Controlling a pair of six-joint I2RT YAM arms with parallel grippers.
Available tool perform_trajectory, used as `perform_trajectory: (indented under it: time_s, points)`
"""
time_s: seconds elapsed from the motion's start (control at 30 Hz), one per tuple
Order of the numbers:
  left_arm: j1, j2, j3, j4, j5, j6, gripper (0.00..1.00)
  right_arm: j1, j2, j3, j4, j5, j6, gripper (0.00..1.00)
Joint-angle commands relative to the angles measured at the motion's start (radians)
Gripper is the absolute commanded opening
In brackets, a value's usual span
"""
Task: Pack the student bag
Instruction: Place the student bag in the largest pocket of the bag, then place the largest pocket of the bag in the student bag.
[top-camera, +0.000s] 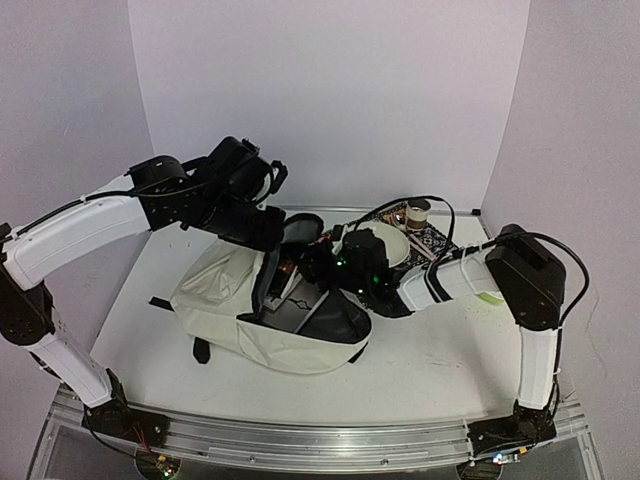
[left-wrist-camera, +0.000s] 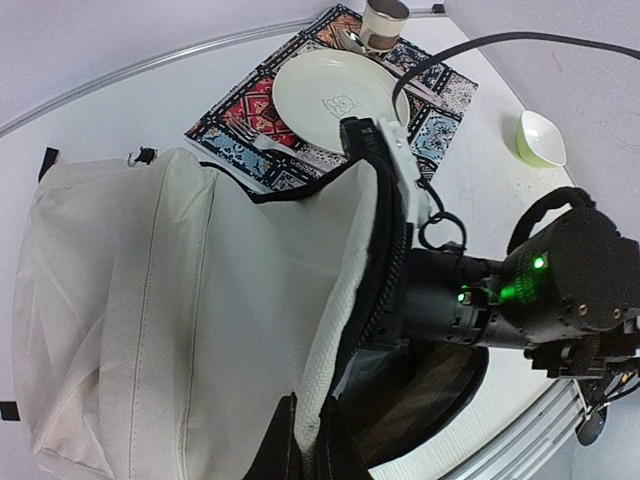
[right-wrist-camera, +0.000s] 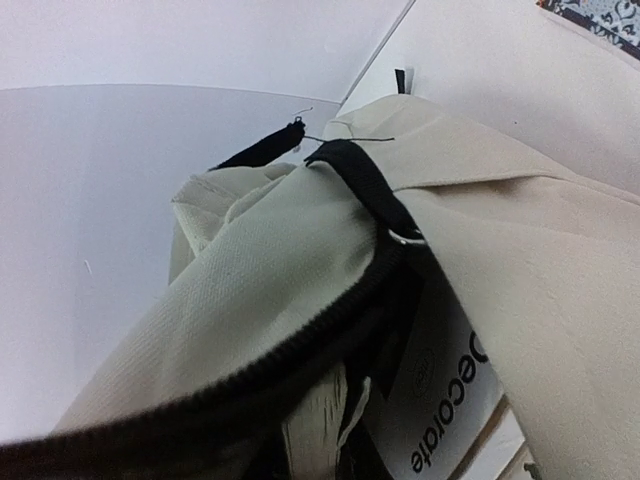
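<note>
The student bag (top-camera: 225, 300), cream fabric with black zipper trim, lies on its side mid-table with its mouth facing right. My left gripper (top-camera: 283, 232) is shut on the upper rim of the mouth and holds it up. In the left wrist view its fingertips (left-wrist-camera: 308, 440) pinch the cream edge of the bag (left-wrist-camera: 150, 300). My right gripper (top-camera: 322, 268) reaches into the mouth. In the right wrist view it (right-wrist-camera: 325, 440) is shut on a cream strip of the bag (right-wrist-camera: 260, 250), under the zipper trim (right-wrist-camera: 300, 340). A white printed book (right-wrist-camera: 440, 400) lies inside.
A patterned placemat (left-wrist-camera: 455, 95) behind the bag carries a cream plate (left-wrist-camera: 335, 95), a fork (left-wrist-camera: 265, 143) and a cup (left-wrist-camera: 385, 20). A small pale-green bowl (left-wrist-camera: 540, 135) sits to the right. The right arm's wrist (left-wrist-camera: 530, 290) crosses in front of the bag's mouth.
</note>
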Motion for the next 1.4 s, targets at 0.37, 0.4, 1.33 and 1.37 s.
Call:
perform_trajectory:
  time_s: [0.37, 0.4, 1.33, 1.37]
  points:
    - [-0.004, -0.181, -0.197, 0.140, -0.049, -0.075, 0.00, 0.058, -0.096, 0.008, -0.144, -0.006, -0.335, 0.61]
    - [-0.004, -0.184, -0.204, 0.143, -0.047, -0.076, 0.00, 0.058, -0.124, -0.015, -0.167, -0.016, -0.365, 0.67]
    - [-0.053, -0.103, -0.386, 0.233, 0.445, 0.114, 0.55, -0.183, -0.513, -0.022, -1.037, -0.060, -1.028, 0.94]
    - [-0.055, -0.101, -0.374, 0.232, 0.453, 0.129, 0.58, -0.189, -0.492, -0.011, -1.039, -0.066, -1.036, 0.94]
